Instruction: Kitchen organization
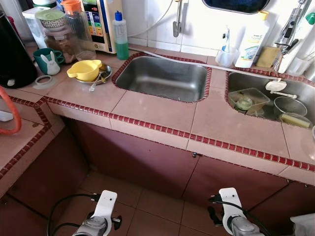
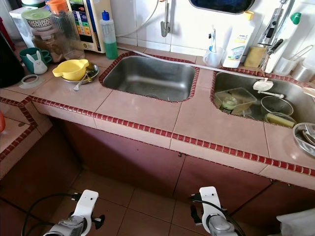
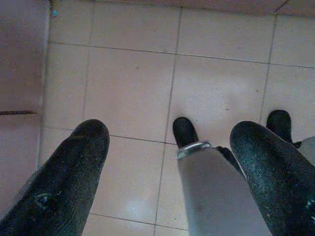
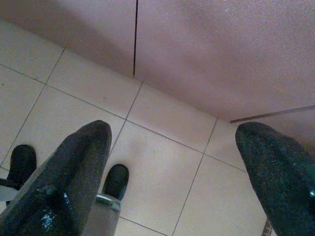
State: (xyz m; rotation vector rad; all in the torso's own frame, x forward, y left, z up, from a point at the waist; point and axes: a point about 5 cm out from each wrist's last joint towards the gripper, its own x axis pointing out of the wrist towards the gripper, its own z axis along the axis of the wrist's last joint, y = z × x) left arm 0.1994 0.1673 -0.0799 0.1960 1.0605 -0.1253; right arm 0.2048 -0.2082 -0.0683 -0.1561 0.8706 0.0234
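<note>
A tiled counter [image 1: 157, 110] with a dark red border runs across in front of me. Its left steel sink [image 1: 162, 81] is bare. The right sink [image 1: 244, 81] holds a clear container [image 1: 247, 100], glass bowls [image 1: 289, 105] and a white ladle [image 1: 276, 87]. Left of the sinks, a yellow bowl [image 1: 84, 69] sits on a metal plate with a spoon. Both arms hang low in front of the cabinets: the left arm [image 1: 101, 216] and the right arm [image 1: 231, 214]. My left gripper [image 3: 170, 132] and right gripper [image 4: 174, 132] are open over the floor tiles, holding nothing.
At the back left stand a green-liquid bottle [image 1: 121, 37], a blender jar [image 1: 59, 29], a teal mug with a white rabbit figure [image 1: 49, 63] and a black appliance [image 1: 12, 54]. A white soap bottle [image 1: 253, 44], a toothbrush cup [image 1: 225, 55] and a sponge [image 1: 267, 56] line the wall. Brown cabinet doors [image 1: 147, 162] close off the space below.
</note>
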